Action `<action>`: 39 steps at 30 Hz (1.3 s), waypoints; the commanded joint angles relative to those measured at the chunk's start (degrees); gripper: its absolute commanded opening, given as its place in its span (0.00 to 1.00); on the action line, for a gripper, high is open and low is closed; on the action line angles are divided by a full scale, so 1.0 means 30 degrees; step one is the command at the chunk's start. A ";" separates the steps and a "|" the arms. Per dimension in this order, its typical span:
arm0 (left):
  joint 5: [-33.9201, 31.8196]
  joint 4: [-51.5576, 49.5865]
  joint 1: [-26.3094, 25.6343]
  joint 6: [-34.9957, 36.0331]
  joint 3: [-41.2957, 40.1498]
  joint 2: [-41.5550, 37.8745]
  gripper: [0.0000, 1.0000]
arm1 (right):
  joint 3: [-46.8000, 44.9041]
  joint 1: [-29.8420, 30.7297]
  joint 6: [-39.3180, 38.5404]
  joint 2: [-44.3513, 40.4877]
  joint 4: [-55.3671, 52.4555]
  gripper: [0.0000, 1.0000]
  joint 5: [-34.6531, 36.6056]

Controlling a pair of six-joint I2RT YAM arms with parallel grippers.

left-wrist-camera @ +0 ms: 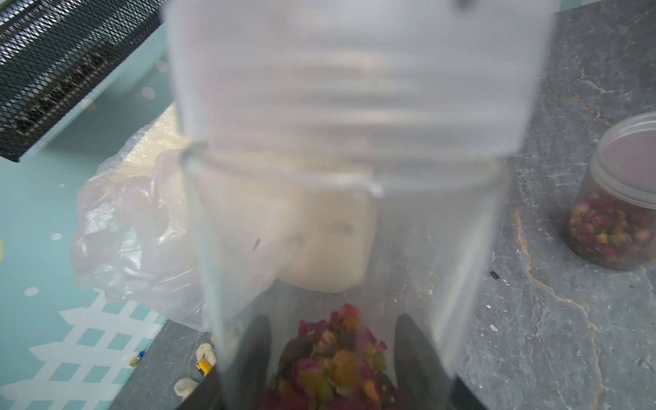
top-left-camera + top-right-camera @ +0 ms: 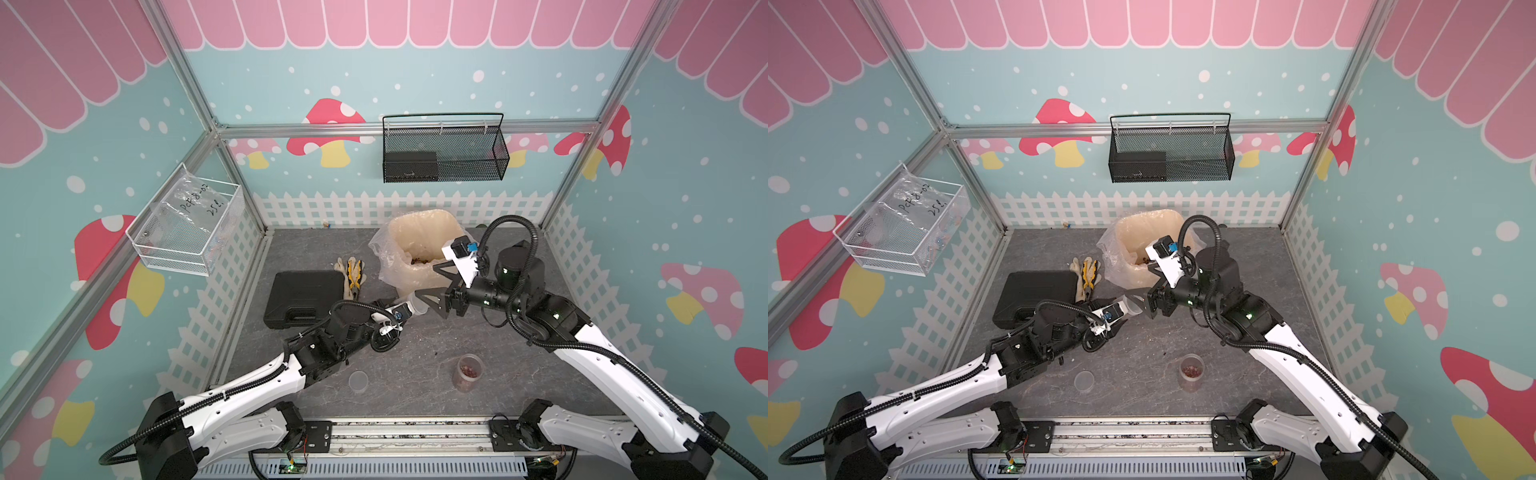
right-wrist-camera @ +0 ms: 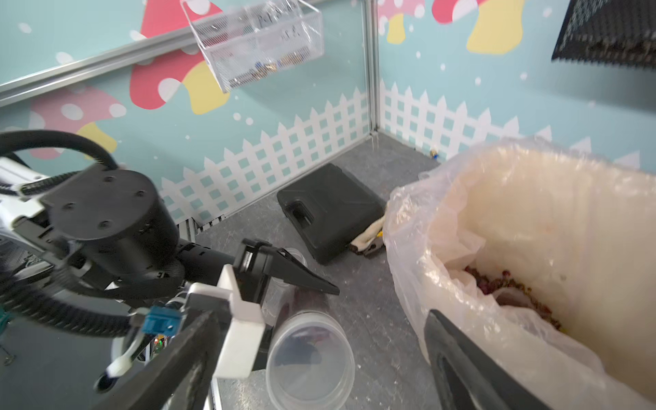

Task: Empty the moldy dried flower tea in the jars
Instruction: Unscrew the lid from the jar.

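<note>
Jar (image 1: 340, 220) of tea (image 1: 330, 365) — in left gripper (image 1: 333, 330)

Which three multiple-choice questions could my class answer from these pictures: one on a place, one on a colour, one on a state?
1. The lidded jar of flowers stands: A) on the table, near the front; B) held in the air; C) hung on a wall.
2. The mesh basket on the back wall is: A) yellow; B) black; C) red.
3. The left gripper is: A) open and empty; B) shut on nothing; C) shut on a jar.
Key: 1 A, it rests on the grey surface. 2 B, its mesh is black. 3 C, it clamps the clear jar with petals inside.
</note>
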 commanded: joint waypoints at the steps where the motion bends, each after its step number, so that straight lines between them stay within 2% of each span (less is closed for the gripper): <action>1: -0.1515 0.0855 -0.0332 0.1177 -0.0070 -0.0067 0.00 | 0.0577 0.0042 0.1629 0.0496 -0.1308 0.91 0.0059; 8: -0.2276 0.1018 -0.0554 0.1550 -0.0148 0.0065 0.00 | 0.0482 0.0047 0.1781 0.1355 -0.1573 0.90 -0.1240; 13: -0.2453 0.1173 -0.0584 0.1583 -0.0211 -0.0006 0.00 | 0.0370 0.0035 0.1300 0.1751 -0.2319 0.84 -0.1043; 20: -0.2631 0.1517 -0.0671 0.1613 -0.0429 -0.0322 0.00 | 0.0182 0.0035 0.0851 0.2208 -0.2639 0.84 -0.0877; 23: -0.2544 0.1743 -0.0671 0.1609 -0.0562 -0.0527 0.00 | 0.0190 0.0049 0.0785 0.2549 -0.2617 0.83 -0.1513; 25: -0.2299 0.1775 -0.0671 0.1612 -0.0592 -0.0579 0.00 | 0.0272 0.0039 0.0627 0.2754 -0.2602 0.76 -0.2173; 27: -0.2081 0.1568 -0.0671 0.1584 -0.0549 -0.0579 0.00 | 0.0322 0.0035 0.0481 0.2769 -0.2529 0.62 -0.2315; 32: -0.1298 0.0619 -0.0671 0.0973 -0.0189 -0.0532 0.00 | 0.0424 0.0044 -0.0952 0.2808 -0.2618 0.43 -0.3774; 35: 0.0377 -0.0565 -0.0649 0.0234 0.0231 -0.0526 0.00 | 0.0397 0.0057 -0.3666 0.2586 -0.2726 0.31 -0.5048; 37: 0.1976 -0.1609 -0.0505 -0.0370 0.0638 -0.0463 0.00 | 0.0395 0.0058 -0.6832 0.2166 -0.3209 0.18 -0.4982; 39: 0.4076 -0.2679 -0.0195 -0.0993 0.0968 -0.0375 0.00 | 0.0015 0.0064 -1.0638 0.1309 -0.3539 0.14 -0.4738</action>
